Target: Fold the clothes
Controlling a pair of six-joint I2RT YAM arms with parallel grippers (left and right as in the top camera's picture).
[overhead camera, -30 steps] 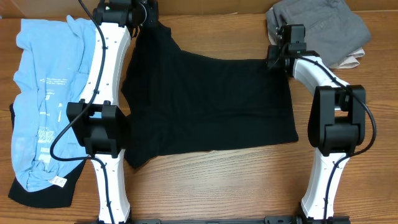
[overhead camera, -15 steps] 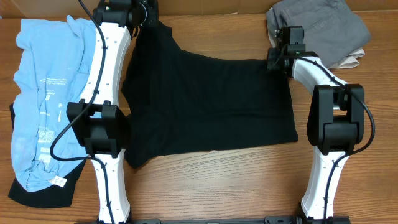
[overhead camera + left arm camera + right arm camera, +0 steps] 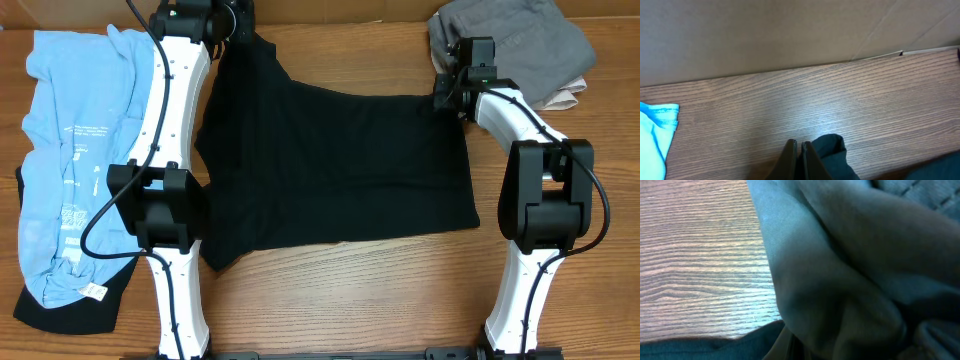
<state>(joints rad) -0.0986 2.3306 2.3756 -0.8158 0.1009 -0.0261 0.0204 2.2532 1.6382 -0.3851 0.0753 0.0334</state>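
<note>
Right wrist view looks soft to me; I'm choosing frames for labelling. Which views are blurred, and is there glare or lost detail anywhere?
Right wrist: the grey garment fills the frame, too close and soft; the table at left is sharper. Left wrist: sharp, with a pale sheen on the wood. Overhead: even light, but the black T-shirt shows almost no folds.
</note>
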